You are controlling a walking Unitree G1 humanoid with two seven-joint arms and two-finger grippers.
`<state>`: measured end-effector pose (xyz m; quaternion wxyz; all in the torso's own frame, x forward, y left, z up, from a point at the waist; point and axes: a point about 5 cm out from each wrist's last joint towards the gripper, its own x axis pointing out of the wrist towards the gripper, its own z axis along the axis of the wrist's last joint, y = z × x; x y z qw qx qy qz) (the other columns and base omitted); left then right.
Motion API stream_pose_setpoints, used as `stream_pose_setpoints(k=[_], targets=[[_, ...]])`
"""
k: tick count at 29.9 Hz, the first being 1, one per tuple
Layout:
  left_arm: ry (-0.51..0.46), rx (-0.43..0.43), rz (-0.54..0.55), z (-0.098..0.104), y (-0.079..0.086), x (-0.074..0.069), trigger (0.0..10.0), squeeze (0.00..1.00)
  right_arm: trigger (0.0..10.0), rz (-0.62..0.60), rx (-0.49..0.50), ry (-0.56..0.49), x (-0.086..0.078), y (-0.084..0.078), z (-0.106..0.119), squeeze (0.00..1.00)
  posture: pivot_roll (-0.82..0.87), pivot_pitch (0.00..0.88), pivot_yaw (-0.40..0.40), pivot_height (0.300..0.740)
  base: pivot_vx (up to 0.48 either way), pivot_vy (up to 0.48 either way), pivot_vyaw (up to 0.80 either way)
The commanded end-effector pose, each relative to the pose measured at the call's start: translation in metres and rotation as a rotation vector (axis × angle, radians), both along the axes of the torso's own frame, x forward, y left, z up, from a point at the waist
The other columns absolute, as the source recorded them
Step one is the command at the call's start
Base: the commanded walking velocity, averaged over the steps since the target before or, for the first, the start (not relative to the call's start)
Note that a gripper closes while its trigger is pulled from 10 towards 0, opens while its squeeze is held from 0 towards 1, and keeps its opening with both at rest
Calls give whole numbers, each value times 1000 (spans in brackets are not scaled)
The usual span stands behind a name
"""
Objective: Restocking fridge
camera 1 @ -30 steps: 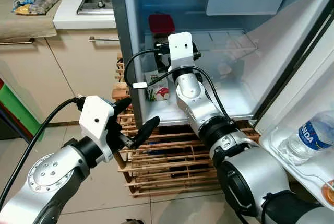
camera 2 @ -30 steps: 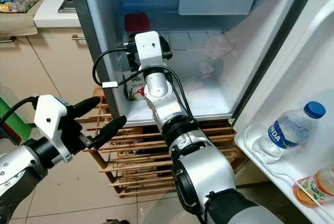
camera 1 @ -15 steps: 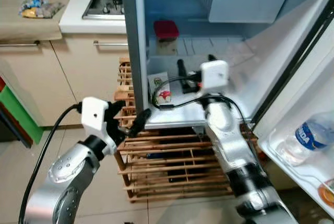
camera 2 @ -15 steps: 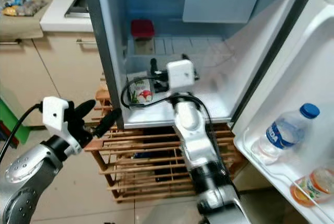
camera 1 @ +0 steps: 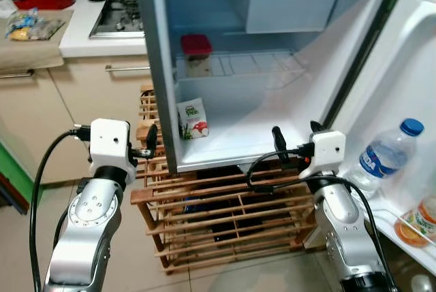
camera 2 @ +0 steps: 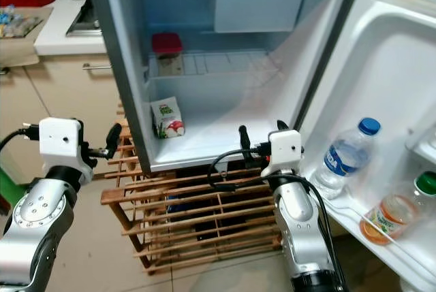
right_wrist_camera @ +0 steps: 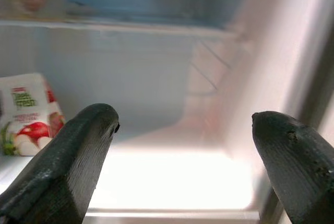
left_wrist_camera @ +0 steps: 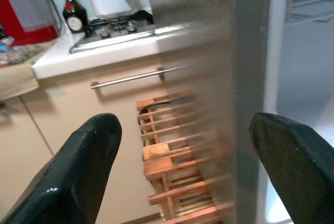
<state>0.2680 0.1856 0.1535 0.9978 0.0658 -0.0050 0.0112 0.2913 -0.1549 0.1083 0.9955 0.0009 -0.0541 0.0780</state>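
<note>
Fridge (camera 1: 204, 156) open; juice carton (camera 1: 193, 118) stands on its floor, at its left wall. Right gripper (camera 1: 294, 143) spread, empty, outside fridge's front lip; left gripper (camera 1: 146, 143) likewise, beside its left wall. Fetch next item before reaching in.

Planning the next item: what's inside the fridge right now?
In the fridge: a juice carton upright on the bottom floor at the left, and a red-lidded container on the wire shelf above. The top compartment's contents are hidden behind its flap.
</note>
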Motion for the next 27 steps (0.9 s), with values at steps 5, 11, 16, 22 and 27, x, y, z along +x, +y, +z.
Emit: stream_pose_setpoints(k=[5,11,16,22,27], targets=[[-10,-140,-34,-5,-5,9,10000,0,10000,53,41,16,7,11,5,31,-77,0,53,740,0,0,0],[-19,-133,-1,-7,-7,14,10000,0,10000,98,48,28,17,20,9,27,-76,0,35,740,0,0,0],[-28,-133,5,-8,-9,15,10000,0,10000,130,43,36,19,25,11,27,-77,0,31,740,-202,0,0],[-27,-127,4,-8,-11,16,10000,0,10000,143,41,48,19,25,11,24,-83,0,34,740,-326,0,0],[-21,-119,0,-9,-13,17,10000,0,10000,144,35,59,16,27,8,31,-94,0,37,740,-376,0,190]])
